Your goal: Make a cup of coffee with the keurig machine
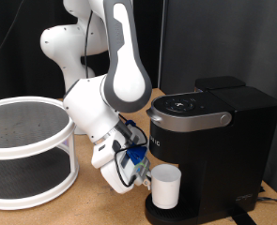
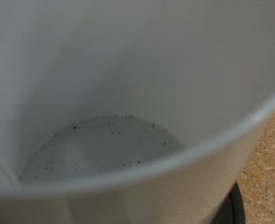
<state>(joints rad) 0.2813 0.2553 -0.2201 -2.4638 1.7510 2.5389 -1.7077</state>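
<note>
The white cup stands upright on the drip base of the black keurig machine, under its round brew head. My gripper is low at the cup's side towards the exterior view's left, right against it. Its fingers are mostly hidden behind black cabling and the hand. In the wrist view the cup fills almost the whole frame: I look down into its white inside, with dark specks on the bottom. No fingers show there.
A white round two-tier rack stands at the exterior view's left, close to the arm's elbow. The wooden tabletop lies between the rack and the machine. Black curtains hang behind.
</note>
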